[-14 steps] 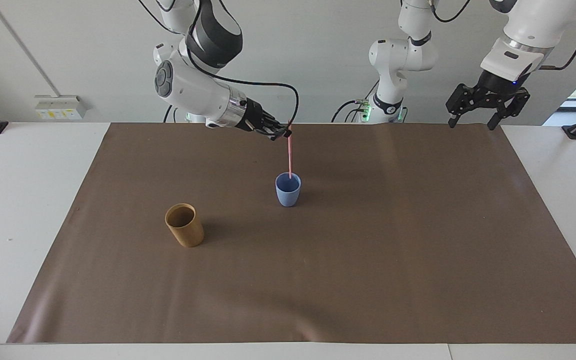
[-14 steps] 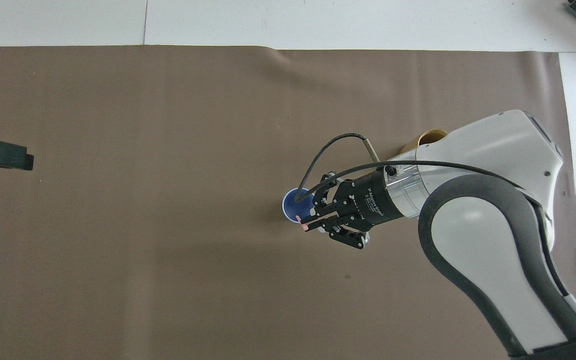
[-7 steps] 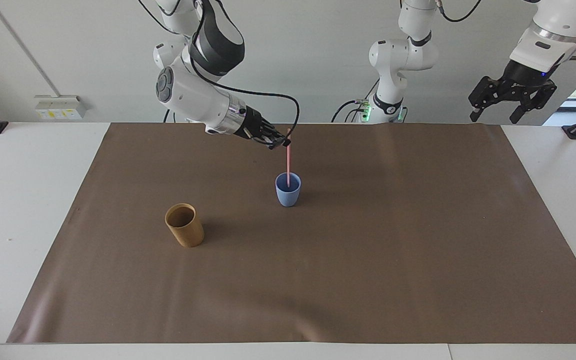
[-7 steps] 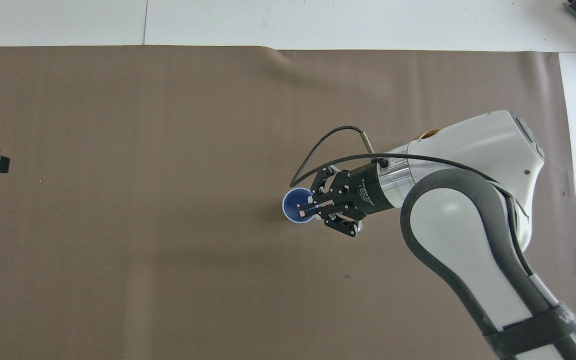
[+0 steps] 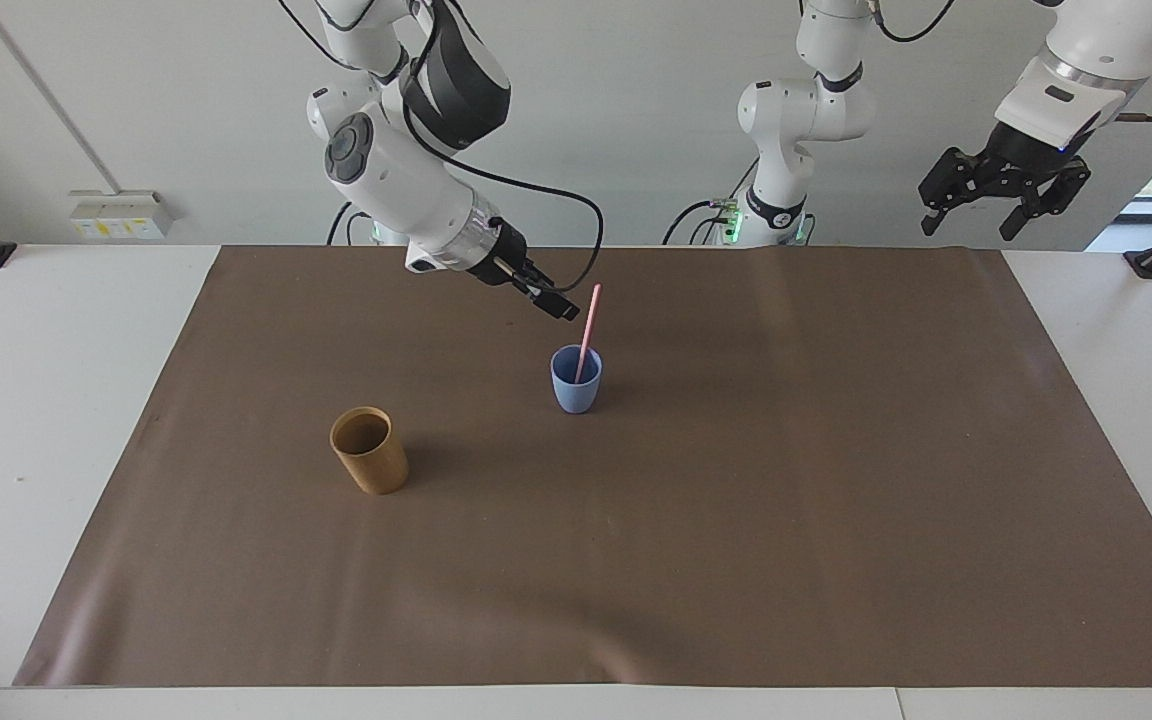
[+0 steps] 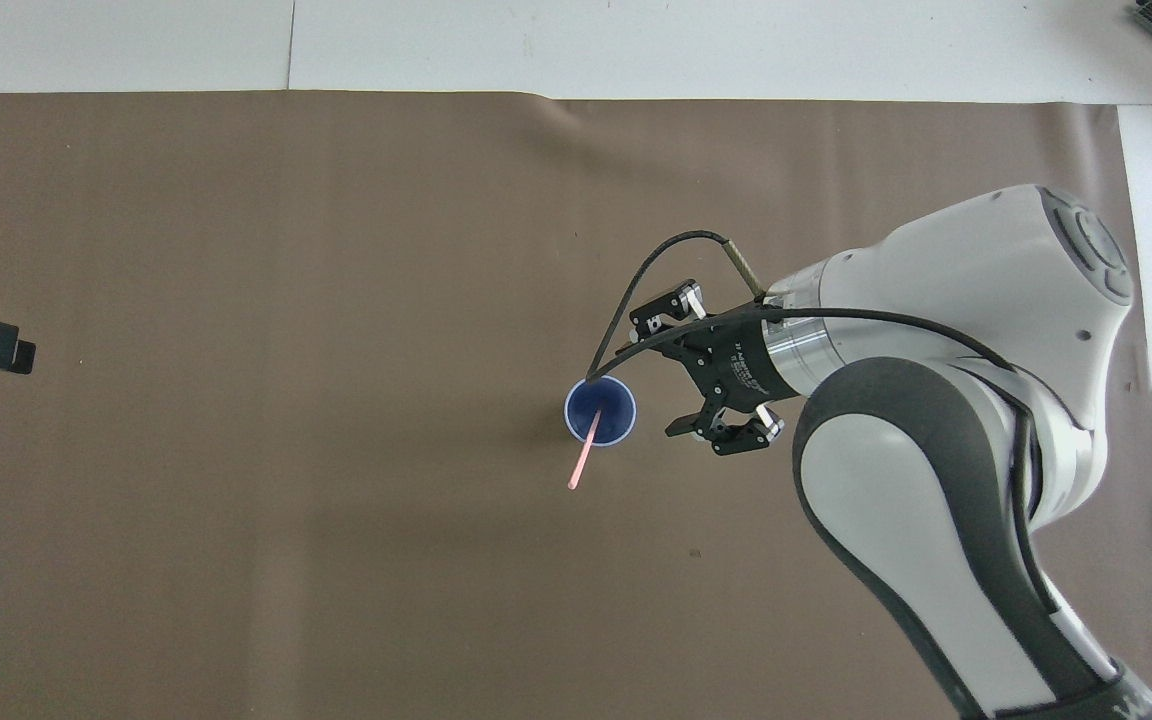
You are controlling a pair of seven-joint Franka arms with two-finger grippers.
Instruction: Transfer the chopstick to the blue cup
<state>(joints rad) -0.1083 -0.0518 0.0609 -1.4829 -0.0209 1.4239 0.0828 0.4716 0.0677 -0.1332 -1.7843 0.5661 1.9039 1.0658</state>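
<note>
The pink chopstick [image 5: 589,330] stands in the blue cup [image 5: 576,392] near the middle of the brown mat, its top leaning toward the left arm's end of the table and touched by no gripper. From overhead the chopstick [image 6: 584,455] slants out over the rim of the blue cup [image 6: 611,398]. My right gripper [image 5: 551,300] hangs open beside the chopstick's top, a little apart from it, on the right arm's side; overhead, the right gripper [image 6: 664,375] shows its fingers spread wide with nothing between them. My left gripper [image 5: 968,230] waits open, raised high at the left arm's end.
A tan-brown cylindrical cup [image 5: 368,450] stands upright on the mat [image 5: 736,520], farther from the robots than the blue cup and toward the right arm's end. The right arm hides it from overhead. White table [image 5: 56,400] borders the mat.
The right gripper lowered the chopstick into the blue cup, then opened and drew back; the chopstick now leans free in the cup. The left gripper shifted slightly sideways.
</note>
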